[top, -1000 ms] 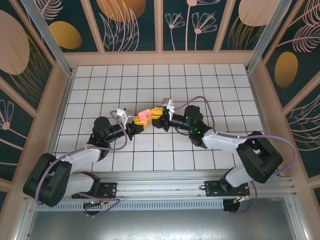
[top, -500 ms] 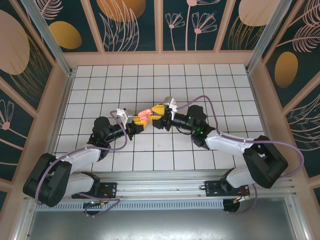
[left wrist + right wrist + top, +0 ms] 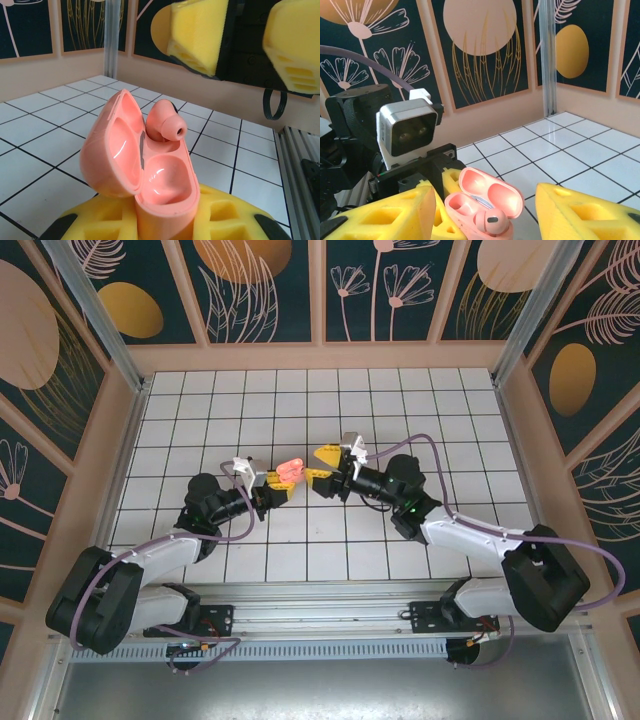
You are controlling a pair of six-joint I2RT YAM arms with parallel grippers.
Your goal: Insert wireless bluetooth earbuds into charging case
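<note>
The salmon-pink charging case [image 3: 289, 471] is held up over the tiled table with its lid open, and my left gripper [image 3: 275, 485] is shut on its lower body. In the left wrist view the case [image 3: 162, 190] rises from between my yellow pads [image 3: 225, 220]. One pink earbud [image 3: 167, 125] sits in the far socket, its tip poking up, and the near socket is bare. My right gripper [image 3: 322, 464] stands open just right of the case, touching nothing. In its wrist view the case [image 3: 490, 192] and earbud [image 3: 492, 222] lie between the spread yellow fingers [image 3: 580, 210].
White grid tiles [image 3: 400, 410] spread on all sides of both grippers. Wooden walls with dark floral panels [image 3: 265, 290] close off the back and sides. An aluminium rail [image 3: 330, 615] runs along the near edge by the arm bases. A purple cable [image 3: 420, 445] loops over the right arm.
My right gripper has opened and drawn back to the right, off the case. The earbud stays in the case. The left arm has held still with the case.
</note>
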